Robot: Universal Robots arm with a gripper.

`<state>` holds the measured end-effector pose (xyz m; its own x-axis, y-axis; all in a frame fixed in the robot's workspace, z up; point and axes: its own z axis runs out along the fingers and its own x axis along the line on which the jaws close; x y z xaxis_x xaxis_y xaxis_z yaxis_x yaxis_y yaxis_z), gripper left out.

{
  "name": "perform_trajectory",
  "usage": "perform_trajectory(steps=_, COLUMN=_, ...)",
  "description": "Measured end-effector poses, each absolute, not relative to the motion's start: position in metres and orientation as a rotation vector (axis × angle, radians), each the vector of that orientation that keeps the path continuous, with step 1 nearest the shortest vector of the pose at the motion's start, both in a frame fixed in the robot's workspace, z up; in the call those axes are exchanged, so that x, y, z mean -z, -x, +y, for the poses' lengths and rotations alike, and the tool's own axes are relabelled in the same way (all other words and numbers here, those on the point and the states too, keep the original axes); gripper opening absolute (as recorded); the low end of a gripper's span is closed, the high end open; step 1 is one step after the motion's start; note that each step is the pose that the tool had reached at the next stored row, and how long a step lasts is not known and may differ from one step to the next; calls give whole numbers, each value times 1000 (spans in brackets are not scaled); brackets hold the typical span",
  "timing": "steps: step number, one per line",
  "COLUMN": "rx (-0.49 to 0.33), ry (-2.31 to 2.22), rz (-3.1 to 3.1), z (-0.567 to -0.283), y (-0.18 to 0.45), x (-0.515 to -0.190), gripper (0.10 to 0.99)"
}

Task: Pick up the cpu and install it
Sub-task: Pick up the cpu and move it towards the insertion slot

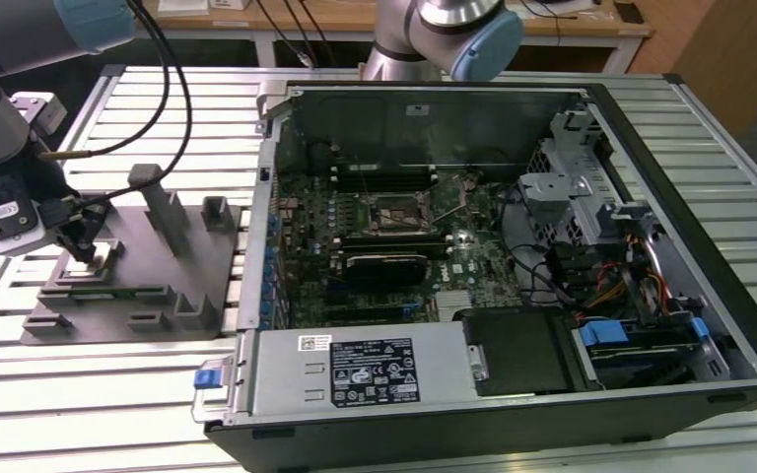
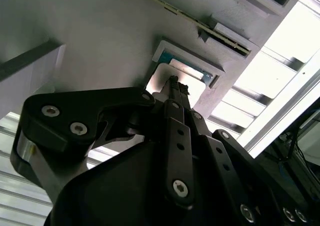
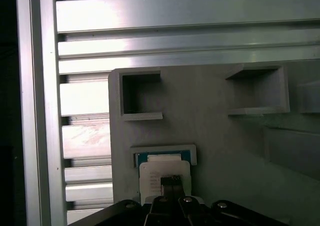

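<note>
The cpu [image 3: 156, 172] is lying flat in a pocket of the grey fixture [image 3: 225, 146]. The claw [image 3: 170, 182], fingers together, is pointing at its top; whether they are touching, I cannot tell. The fixture is sitting on the slatted surface [image 1: 115, 394] beside the case [image 1: 484, 128].

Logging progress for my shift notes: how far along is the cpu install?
Done: the gripper is at the cpu, tips on or just above its pale top. In hand: nothing lifted; the cpu lies in its pocket on the grey fixture. Left: the pickup and seating it in the socket inside the case.
</note>
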<state>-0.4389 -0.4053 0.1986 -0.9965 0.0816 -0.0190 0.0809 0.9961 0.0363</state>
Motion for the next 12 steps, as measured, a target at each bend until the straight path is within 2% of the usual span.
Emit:
perform_trajectory(steps=1, rx=-56, ry=-127, rz=3118, z=-405, y=439, x=-199, gripper=114)
perform_trajectory(steps=3, rx=-56, ry=-127, rz=3118, z=-405, y=439, x=-199, gripper=231)
perform_trajectory(steps=4, rx=-55, ry=-127, rz=3118, z=-405, y=439, x=-199, gripper=231)
perform_trajectory(steps=7, rx=-56, ry=-127, rz=3118, z=-405, y=439, x=-198, gripper=412)
perform_trajectory(steps=8, rx=-56, ry=-127, rz=3118, z=-405, y=439, x=-198, gripper=412)
perform_trajectory(steps=9, rx=-56, ry=-127, rz=3118, z=-405, y=439, x=-198, gripper=467)
perform_trajectory(steps=10, rx=-55, ry=-127, rz=3118, z=-405, y=439, x=-198, gripper=467)
perform_trajectory(steps=12, rx=-56, ry=-127, rz=3118, z=-405, y=439, x=-198, gripper=584)
